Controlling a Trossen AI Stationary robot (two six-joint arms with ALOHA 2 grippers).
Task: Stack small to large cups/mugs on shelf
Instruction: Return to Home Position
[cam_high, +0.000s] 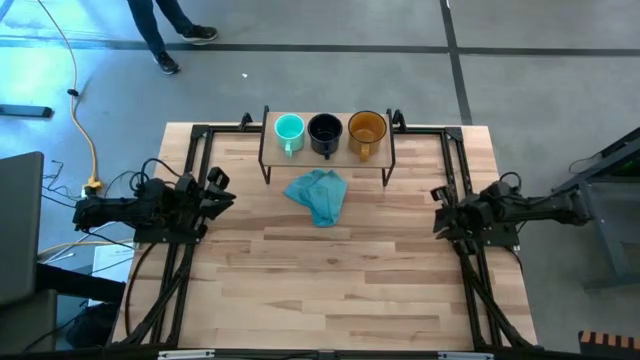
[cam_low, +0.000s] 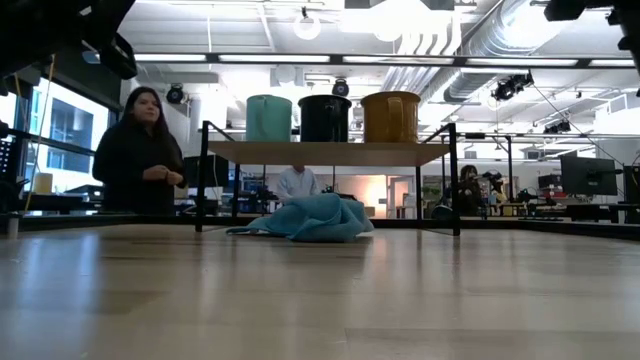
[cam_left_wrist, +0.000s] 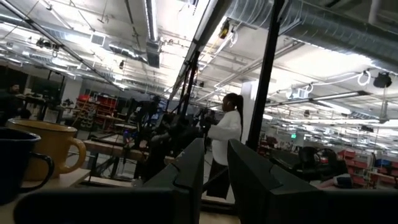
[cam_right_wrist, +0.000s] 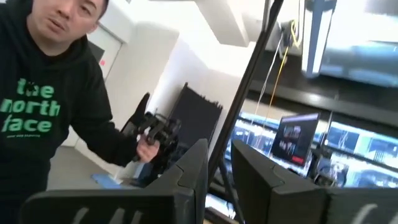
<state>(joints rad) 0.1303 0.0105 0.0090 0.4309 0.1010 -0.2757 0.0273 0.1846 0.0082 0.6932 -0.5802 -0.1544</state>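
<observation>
While the left hand (cam_high: 222, 190), fingers parted and empty, sits at mid-left, the teal mug (cam_high: 288, 128), black mug (cam_high: 325, 131) and amber mug (cam_high: 367, 130) line the shelf (cam_high: 308, 151) at upper centre. Right hand (cam_high: 440, 208) at mid-right is likewise parted, empty. Tuck both arms home slowly, away from shelf and cloth (cam_high: 320, 195).

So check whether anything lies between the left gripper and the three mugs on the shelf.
Nothing visible does. The left gripper waits at the table's left edge; the cloth lies in front of the shelf, off that path.
</observation>
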